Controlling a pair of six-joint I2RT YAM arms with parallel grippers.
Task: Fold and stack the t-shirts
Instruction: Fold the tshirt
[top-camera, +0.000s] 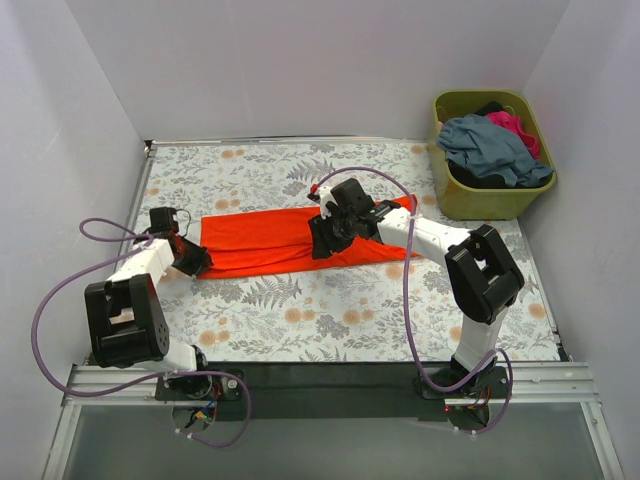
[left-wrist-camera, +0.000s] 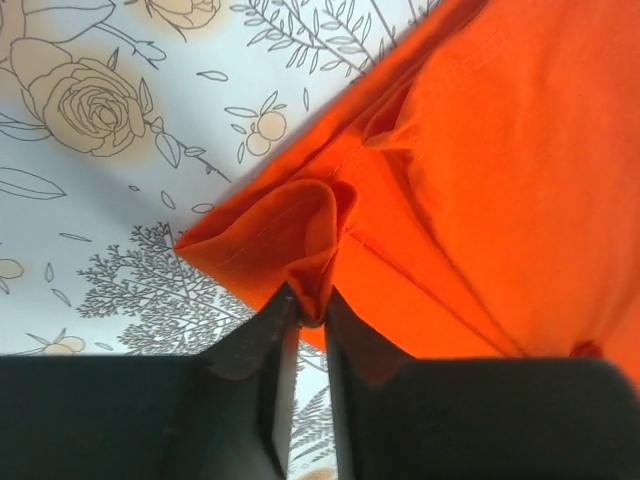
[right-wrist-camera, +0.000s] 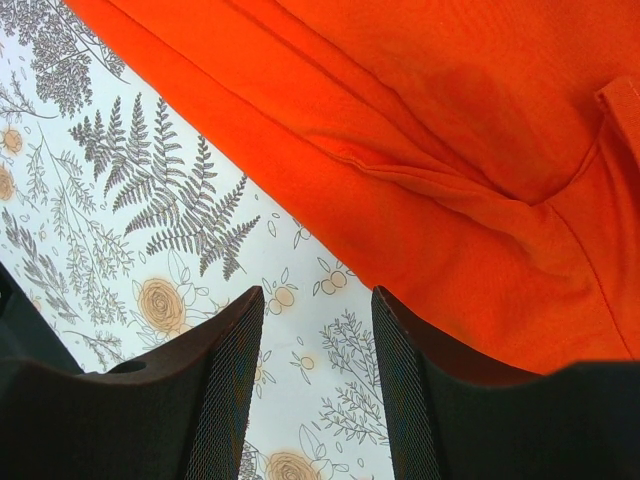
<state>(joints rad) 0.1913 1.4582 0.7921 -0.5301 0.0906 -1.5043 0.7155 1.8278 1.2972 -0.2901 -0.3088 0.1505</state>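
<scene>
The orange-red t-shirt (top-camera: 262, 240) lies across the middle of the floral table as a long folded strip. At its left near corner my left gripper (top-camera: 193, 260) is low on the cloth. In the left wrist view the left gripper (left-wrist-camera: 312, 300) is shut on a small bunched fold of the orange t-shirt (left-wrist-camera: 500, 150). My right gripper (top-camera: 325, 240) hovers over the strip's middle. In the right wrist view the right gripper (right-wrist-camera: 317, 295) is open, with only tablecloth between its fingers and the orange t-shirt (right-wrist-camera: 450, 120) just beyond them.
An olive-green basket (top-camera: 480, 205) stands at the back right. It holds a slate grey-blue t-shirt (top-camera: 490, 145), a magenta one (top-camera: 518, 128) and dark cloth (top-camera: 478, 180). White walls close in the left, back and right sides of the table (top-camera: 300, 310).
</scene>
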